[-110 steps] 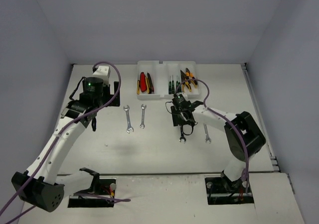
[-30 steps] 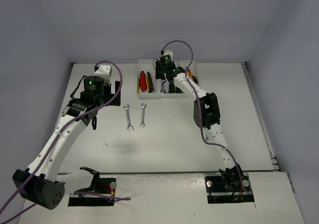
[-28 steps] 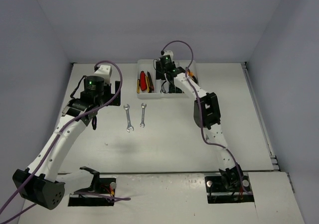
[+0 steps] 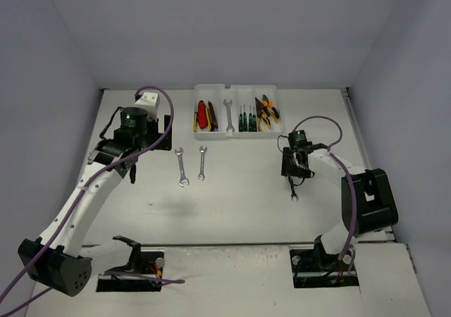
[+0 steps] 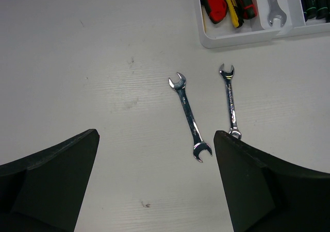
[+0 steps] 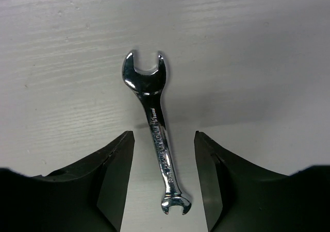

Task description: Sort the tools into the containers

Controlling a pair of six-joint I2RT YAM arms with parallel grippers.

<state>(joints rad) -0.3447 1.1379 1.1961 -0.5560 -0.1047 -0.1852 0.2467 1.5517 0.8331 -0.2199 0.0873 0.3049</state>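
**Now: right arm over the last right-hand wrench, one wrench in the tray**

Writing: the wrench in the right wrist view has small stamped characters along its shank, too fine to read. The shanks of the two left wrenches carry similar marks in the left wrist view, also unreadable. No other labels made out.

Right gripper: jaws part open and gripping nothing. They straddle the wrench, which lies flat on the surface with a gap to the finger on either side. One open end lies out ahead of the fingers, the other back between them.

Left gripper: jaws wide apart, empty, hanging above the surface left of centre.

Tools: two silver wrenches lie side by side on the surface, just near of the tray. Tray slots, left to right: red and yellow cutters; one silver wrench; screwdrivers; orange-handled pliers.

Versus earlier frames: 0.9 s ago the right arm was stretched across the tray; it has since drawn back to the near right. At 3.7 s ago two wrenches lay on the right of the surface and the second slot held none; now one remains there and one lies in that slot. Left arm and left wrenches unchanged.
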